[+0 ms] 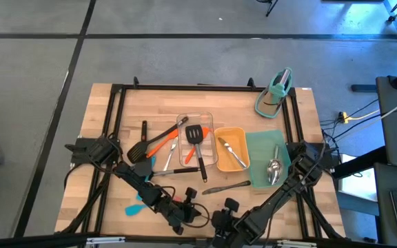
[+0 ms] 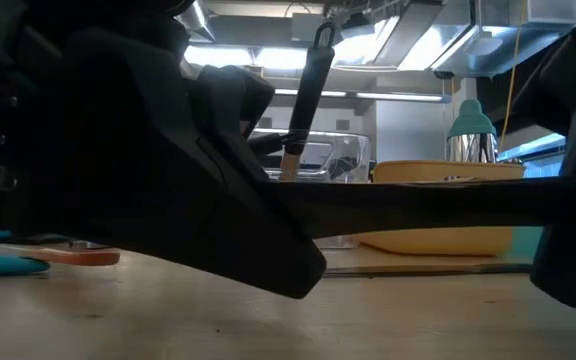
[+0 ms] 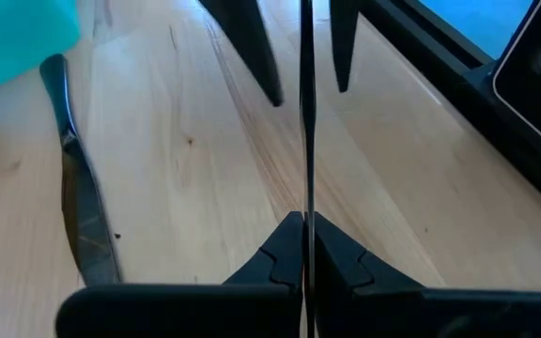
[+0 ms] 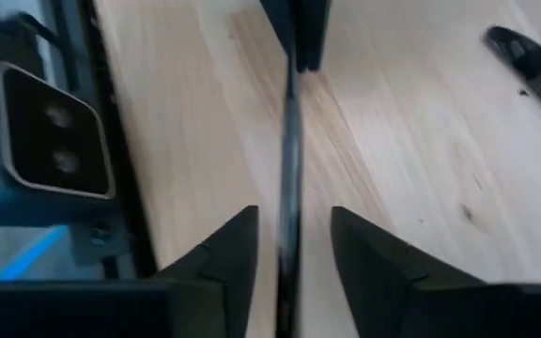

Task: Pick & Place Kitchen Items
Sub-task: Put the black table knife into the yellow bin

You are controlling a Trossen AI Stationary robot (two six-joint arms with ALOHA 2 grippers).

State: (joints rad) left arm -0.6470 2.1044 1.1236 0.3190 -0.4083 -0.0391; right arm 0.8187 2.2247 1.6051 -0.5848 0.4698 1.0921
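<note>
My left gripper (image 3: 306, 225) is near the table's front edge, at its middle (image 1: 197, 210), shut on a thin dark utensil (image 3: 306, 122) seen edge-on; its kind does not show. My right gripper (image 4: 294, 235) faces it from the right (image 1: 225, 210). It is open, with one finger on either side of the utensil's far end and a gap on both sides. In the low view the utensil (image 2: 438, 198) shows as a long dark bar above the tabletop. Other kitchen items lie in the trays and on the wood. My left gripper pinches one end of the thin dark utensil (image 3: 306, 202) between its two fingers. The fingers slant down from the table's near left. The utensil runs straight on ahead of them, not across them. It stands edge-up and about level, clear of the table.
A dark knife-like utensil (image 1: 226, 187) lies on the wood just beyond the grippers. Behind it stand a clear tray (image 1: 185, 122), a yellow tray (image 1: 240, 132) and a teal tray (image 1: 260, 148) holding a steel spoon (image 1: 274, 169). A blue spatula (image 1: 135, 207) lies front left and a teal stand (image 1: 276, 93) is far right.
</note>
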